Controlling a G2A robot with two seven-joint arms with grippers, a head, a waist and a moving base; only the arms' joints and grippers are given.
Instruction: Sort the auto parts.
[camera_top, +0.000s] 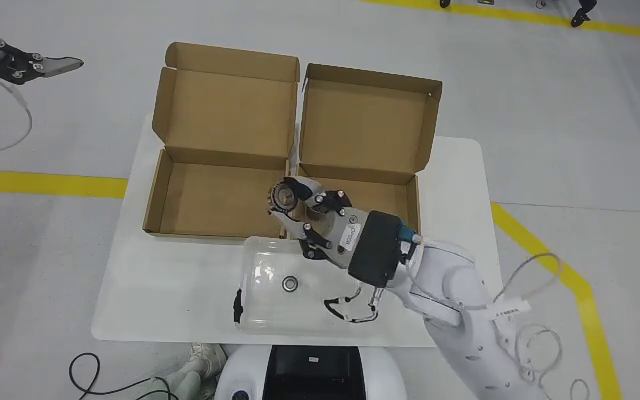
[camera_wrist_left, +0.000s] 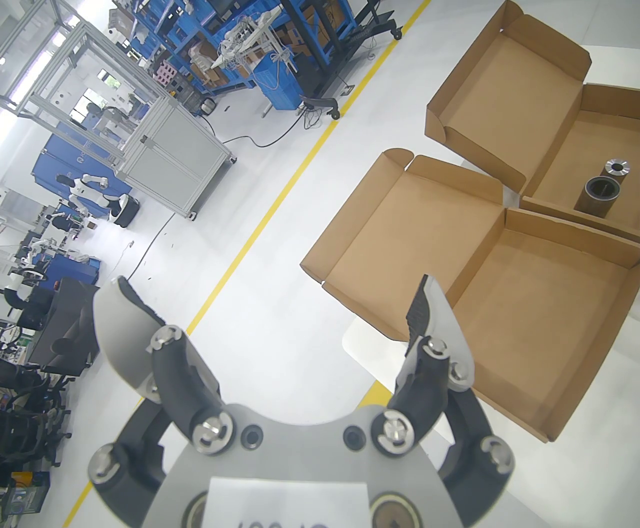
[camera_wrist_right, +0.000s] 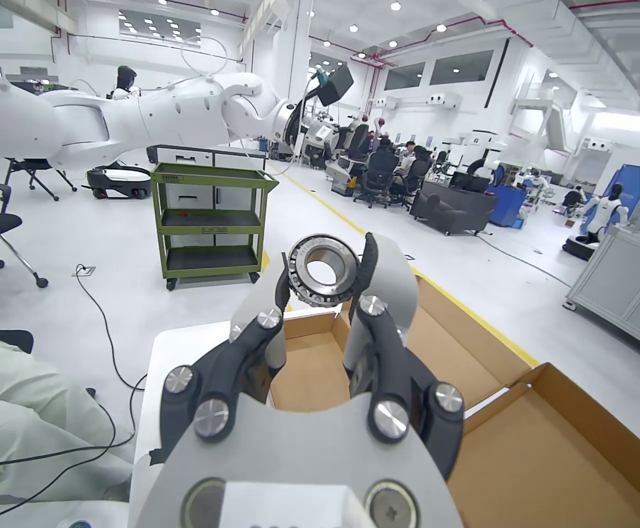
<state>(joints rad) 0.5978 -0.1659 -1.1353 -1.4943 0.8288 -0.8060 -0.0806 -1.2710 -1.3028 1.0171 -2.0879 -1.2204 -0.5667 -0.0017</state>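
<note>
Right pincer (camera_wrist_right: 325, 272) grips bearing (camera_wrist_right: 320, 294) | left pincer (camera_wrist_left: 274, 287) released | white table (camera_top: 130, 290) holds open boxes (camera_top: 215, 200) | yellow-lined floor (camera_top: 80, 120)

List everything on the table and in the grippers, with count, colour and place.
table: one, white, under everything.
cardboard boxes: two, brown, open, side by side at the far edge.
clear bin: one, transparent, near edge.
ring part: one, metallic, inside the bin.
cylindrical sleeves: two, dark and silver, upright in the right box.
roller bearing: one, steel, held above the boxes.
right gripper: one, grey-black, shut on the bearing.
left gripper: one, grey-black, open, off the table's left side.
</note>
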